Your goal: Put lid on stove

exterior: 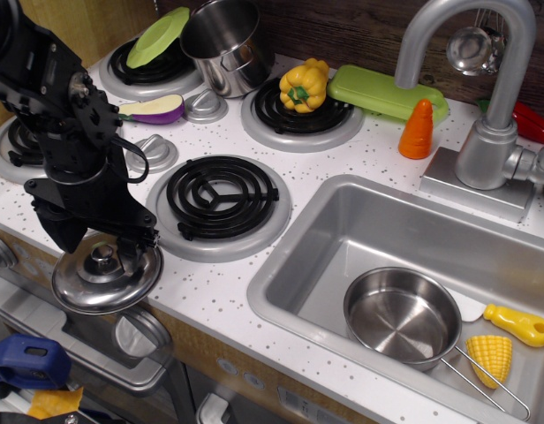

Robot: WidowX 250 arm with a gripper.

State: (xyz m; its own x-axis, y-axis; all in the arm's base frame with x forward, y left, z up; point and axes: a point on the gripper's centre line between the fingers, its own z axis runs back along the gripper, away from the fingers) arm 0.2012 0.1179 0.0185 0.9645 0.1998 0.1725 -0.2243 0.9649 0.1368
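Observation:
The shiny steel lid lies flat at the front left corner of the white speckled stove, its rim over the front edge, beside the front middle burner. Its small knob shows bare. My black gripper hangs just above and behind the knob. Its fingers stand apart on either side of the knob and it looks open and empty. My arm hides most of the far left burner.
A steel pot and a lime-green plate sit at the back left burner. An eggplant half, a yellow pepper, a green board and a carrot lie behind. The grey sink on the right holds a pan.

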